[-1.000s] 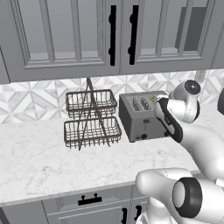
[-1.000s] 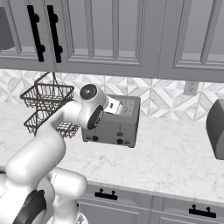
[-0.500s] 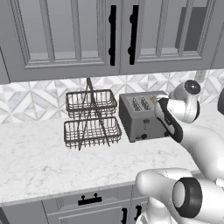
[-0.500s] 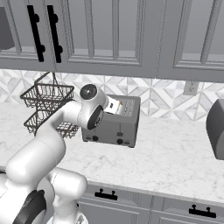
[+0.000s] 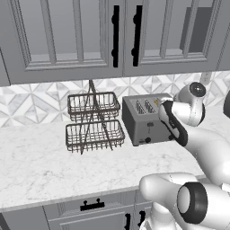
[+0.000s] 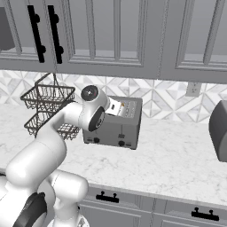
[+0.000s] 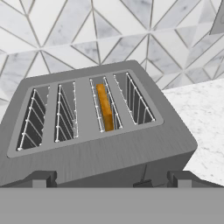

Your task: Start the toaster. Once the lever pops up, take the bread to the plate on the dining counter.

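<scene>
Grey toaster (image 7: 87,131) holds bread (image 7: 105,107) in slot; wire rack (image 5: 93,121) alongside

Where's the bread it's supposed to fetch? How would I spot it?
Find the grey toaster on the marble counter, right of the two-tier wire basket rack. From above, its top has four wire-lined slots; the bread is the golden-brown slice standing on edge in the third slot from the left. The other slots look empty.

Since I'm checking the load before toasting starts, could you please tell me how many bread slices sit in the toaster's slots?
1. A single slice of bread stands in the toaster's third slot from the left in the hand view; the other three slots look empty.
</scene>
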You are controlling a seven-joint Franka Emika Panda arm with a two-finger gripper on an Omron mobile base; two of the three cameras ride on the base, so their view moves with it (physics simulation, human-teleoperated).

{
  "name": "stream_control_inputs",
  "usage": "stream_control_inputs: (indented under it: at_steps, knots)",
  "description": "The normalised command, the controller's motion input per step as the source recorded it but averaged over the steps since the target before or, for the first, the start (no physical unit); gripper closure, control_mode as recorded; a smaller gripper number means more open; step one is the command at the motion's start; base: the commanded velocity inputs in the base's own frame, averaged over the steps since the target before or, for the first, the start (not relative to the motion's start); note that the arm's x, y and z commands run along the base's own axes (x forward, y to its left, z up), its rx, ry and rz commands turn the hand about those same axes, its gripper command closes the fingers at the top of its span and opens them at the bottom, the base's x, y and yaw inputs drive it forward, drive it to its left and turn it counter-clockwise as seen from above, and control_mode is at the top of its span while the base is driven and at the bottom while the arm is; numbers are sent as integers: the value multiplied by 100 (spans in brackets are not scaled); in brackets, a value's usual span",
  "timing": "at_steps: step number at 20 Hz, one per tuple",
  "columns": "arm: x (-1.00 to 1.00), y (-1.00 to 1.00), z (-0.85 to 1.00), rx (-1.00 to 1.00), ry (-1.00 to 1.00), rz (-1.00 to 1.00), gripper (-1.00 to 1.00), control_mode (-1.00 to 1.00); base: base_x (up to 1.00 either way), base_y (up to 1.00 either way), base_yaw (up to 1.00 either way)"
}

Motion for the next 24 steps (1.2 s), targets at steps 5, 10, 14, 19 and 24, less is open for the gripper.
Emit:
stream_control_inputs:
  at_steps: [5, 10, 14, 19, 24]
  knots:
    - [0, 0, 0, 0, 0, 0, -100, -100, 0, 0, 0]
    - [0, 0, 0, 0, 0, 0, -100, -100, 0, 0, 0]
    - [0, 0, 0, 0, 0, 0, -100, -100, 0, 0, 0]
    - [0, 0, 0, 0, 0, 0, -100, -100, 0, 0, 0]
    - [0, 0, 0, 0, 0, 0, -100, -100, 0, 0, 0]
